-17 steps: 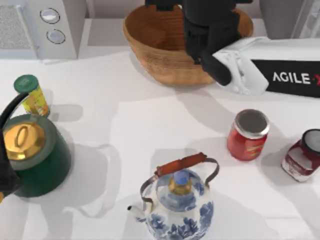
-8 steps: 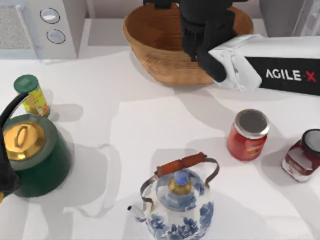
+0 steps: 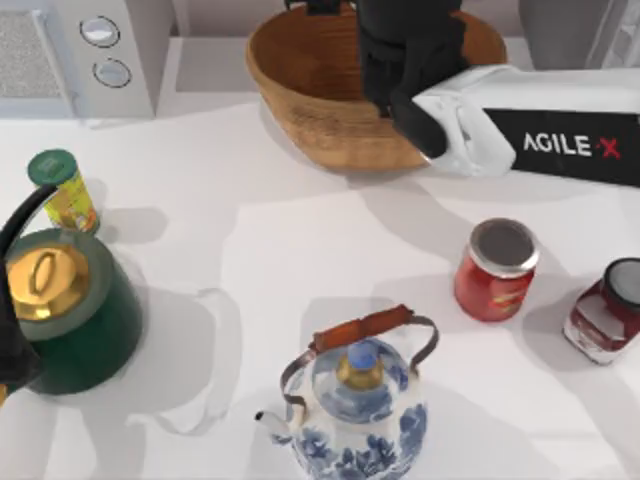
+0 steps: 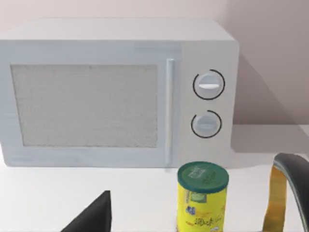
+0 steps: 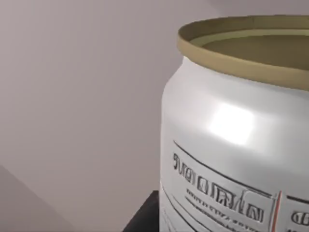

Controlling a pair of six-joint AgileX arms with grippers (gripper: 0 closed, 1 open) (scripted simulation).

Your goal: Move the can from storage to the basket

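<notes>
The wicker basket (image 3: 300,95) stands at the back of the table, in the middle. My right gripper (image 3: 405,55) hangs over its right half, with the arm's white link reaching in from the right. In the right wrist view the silver can (image 5: 231,145), with small print and a red mark, sits very close, and a dark finger (image 5: 145,217) is beside it. The gripper is shut on the can. In the top view the gripper hides the can. The grey storage (image 3: 560,30) is at the back right corner. My left gripper (image 3: 12,360) is parked at the table's left edge.
A white microwave (image 3: 90,50) stands at the back left. A yellow tin (image 3: 62,190) and a green kettle (image 3: 65,310) are on the left. A blue-and-white teapot (image 3: 355,410) is front centre. A red jar (image 3: 497,270) and a dark jar (image 3: 610,310) are on the right.
My right arm has shifted a little to the left and toward the back, carrying its gripper further over the basket. Nothing else has moved.
</notes>
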